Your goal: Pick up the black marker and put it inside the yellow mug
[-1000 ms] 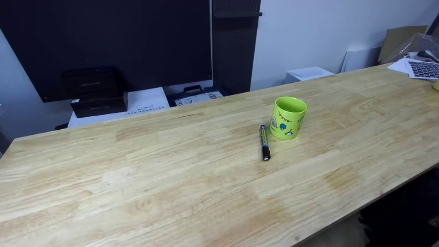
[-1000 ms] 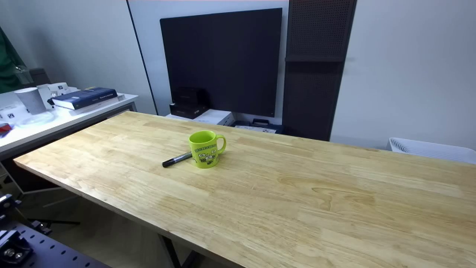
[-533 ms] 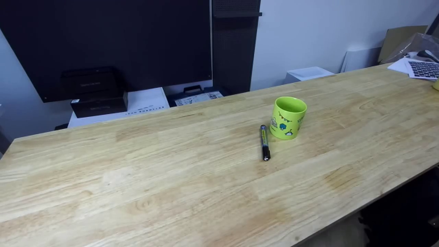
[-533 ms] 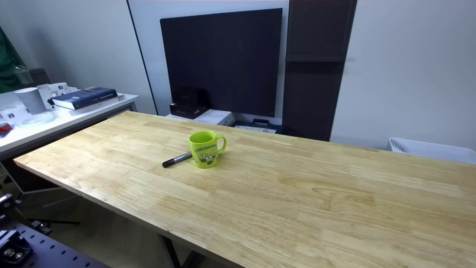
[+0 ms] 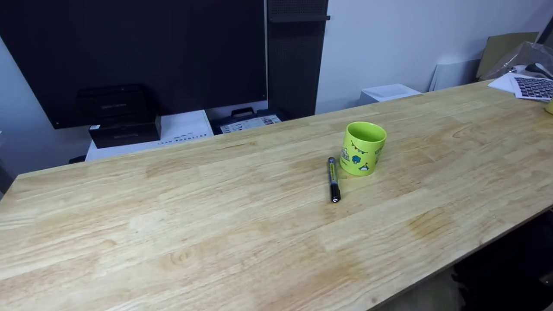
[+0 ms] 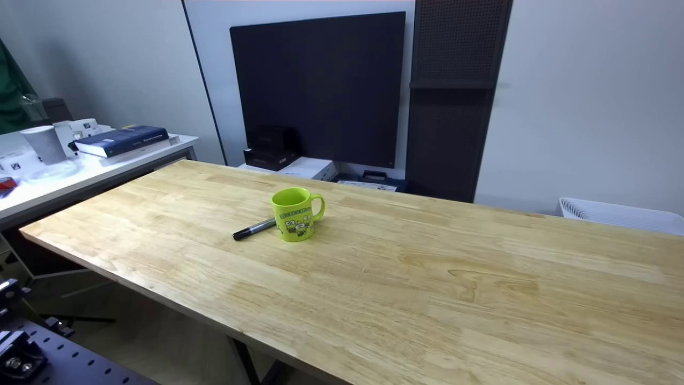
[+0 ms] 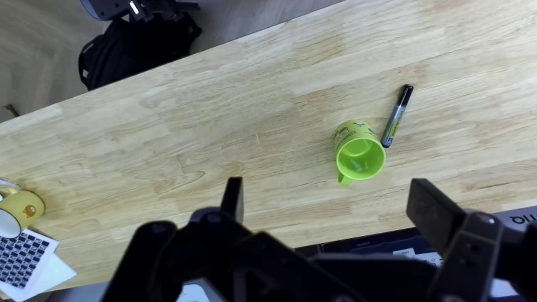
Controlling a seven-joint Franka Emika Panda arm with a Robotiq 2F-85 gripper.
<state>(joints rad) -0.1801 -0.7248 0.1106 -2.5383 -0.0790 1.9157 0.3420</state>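
The black marker lies flat on the wooden table in both exterior views (image 5: 334,180) (image 6: 253,229) and in the wrist view (image 7: 396,116). It has a black cap and a paler printed barrel. The yellow mug, yellow-green with printed pictures, stands upright close beside the marker in both exterior views (image 5: 363,149) (image 6: 293,215). In an exterior view it hides the marker's far end. In the wrist view the mug (image 7: 361,158) shows its open mouth and looks empty. My gripper (image 7: 327,181) is open with nothing between its fingers, held above the table. Both exterior views do not show it.
A second, paler yellow mug with an orange mark (image 7: 28,208) and a checkered sheet (image 7: 26,256) lie at one end of the table (image 7: 138,138). A black bag (image 7: 134,50) is on the floor. Boxes (image 5: 125,129) stand beyond the table's back edge.
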